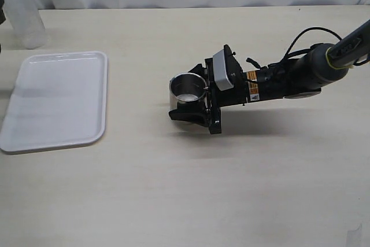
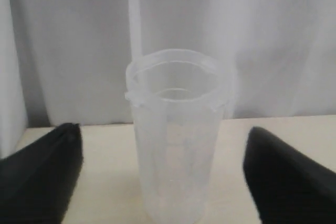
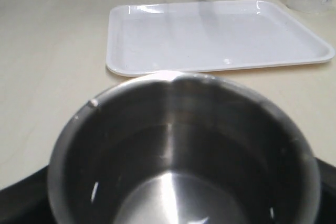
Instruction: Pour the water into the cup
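Note:
The brushed-steel cup stands upright near the table's middle, and its dark inside fills the right wrist view. My right gripper is shut on the cup, one black finger on each side. The translucent plastic beaker stands at the far left corner. In the left wrist view the beaker stands upright between the fingers of my open left gripper, with gaps on both sides. I cannot make out the water through the beaker's cloudy wall.
A white rectangular tray lies on the table left of the cup, between cup and beaker; it also shows in the right wrist view. A white curtain hangs behind the table's far edge.

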